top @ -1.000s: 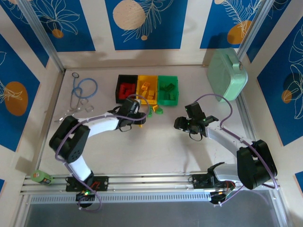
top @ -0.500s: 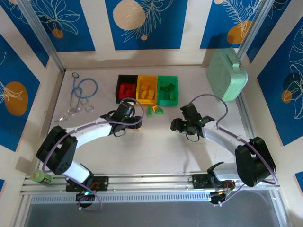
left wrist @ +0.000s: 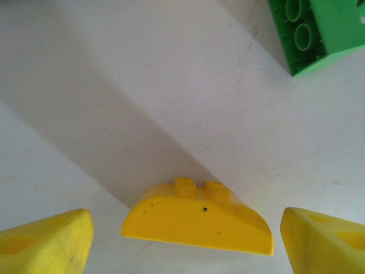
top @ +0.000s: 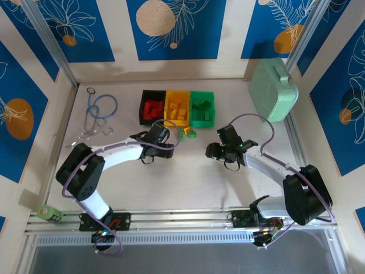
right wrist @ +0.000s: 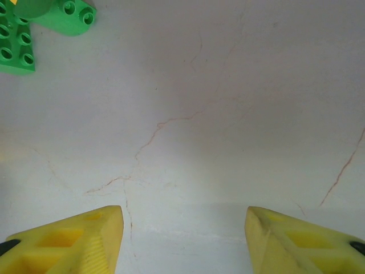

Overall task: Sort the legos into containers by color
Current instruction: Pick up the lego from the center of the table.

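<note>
The black bin (top: 144,108) holds red bricks, the yellow bin (top: 177,107) yellow ones and the green bin (top: 202,109) green ones; they stand side by side at the back. A yellow curved brick (left wrist: 197,220) lies on the table between the fingers of my open left gripper (left wrist: 185,229), untouched by either finger. A green brick (left wrist: 319,31) lies beyond it. In the top view my left gripper (top: 166,148) is just left of two loose green bricks (top: 187,133). My right gripper (top: 212,150) stands open over bare table (right wrist: 183,220), with green bricks (right wrist: 63,14) ahead to its left.
A large mint-green case (top: 275,90) leans at the back right. A blue looped cord (top: 101,107) and metal clips (top: 91,132) lie at the back left. A green roll (top: 50,213) sits by the front-left rail.
My left gripper pulled back to the left, then came right again toward the loose green bricks. My right gripper edged slightly left.
</note>
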Robot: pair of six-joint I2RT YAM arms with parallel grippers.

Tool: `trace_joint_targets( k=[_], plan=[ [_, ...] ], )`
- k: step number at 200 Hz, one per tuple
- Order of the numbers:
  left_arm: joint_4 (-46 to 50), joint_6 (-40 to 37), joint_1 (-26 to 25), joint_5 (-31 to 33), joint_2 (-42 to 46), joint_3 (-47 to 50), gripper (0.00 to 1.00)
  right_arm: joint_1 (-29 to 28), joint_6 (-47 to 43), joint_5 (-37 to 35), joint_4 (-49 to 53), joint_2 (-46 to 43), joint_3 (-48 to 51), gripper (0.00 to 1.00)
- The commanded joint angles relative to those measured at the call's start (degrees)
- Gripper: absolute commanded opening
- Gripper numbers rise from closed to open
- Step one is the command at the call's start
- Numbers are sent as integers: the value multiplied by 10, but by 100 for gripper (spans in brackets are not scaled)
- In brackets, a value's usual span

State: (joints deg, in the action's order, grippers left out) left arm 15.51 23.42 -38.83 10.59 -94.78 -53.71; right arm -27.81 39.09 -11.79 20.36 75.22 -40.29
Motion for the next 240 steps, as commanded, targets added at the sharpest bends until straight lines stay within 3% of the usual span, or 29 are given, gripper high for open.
trace_joint_targets(
  k=[1, 88, 131, 172, 240],
  plan=[
    [20, -15, -4, -8, -19, -19, 85, -4, 9, -7, -8, 1, -1, 59],
    [9, -18, -4, -32, -65, -43, 82, -2, 9, -10, -8, -4, 5, 59],
    [19, -20, -3, -30, -60, -47, 75, 0, 10, -10, -8, -8, 7, 59],
    [26, -22, -2, -24, -36, -58, 56, 0, 10, -9, -8, -5, 5, 59],
    [45, -43, 16, -32, -66, -171, 54, -1, 10, -8, -2, -12, 5, 59]
  ],
)
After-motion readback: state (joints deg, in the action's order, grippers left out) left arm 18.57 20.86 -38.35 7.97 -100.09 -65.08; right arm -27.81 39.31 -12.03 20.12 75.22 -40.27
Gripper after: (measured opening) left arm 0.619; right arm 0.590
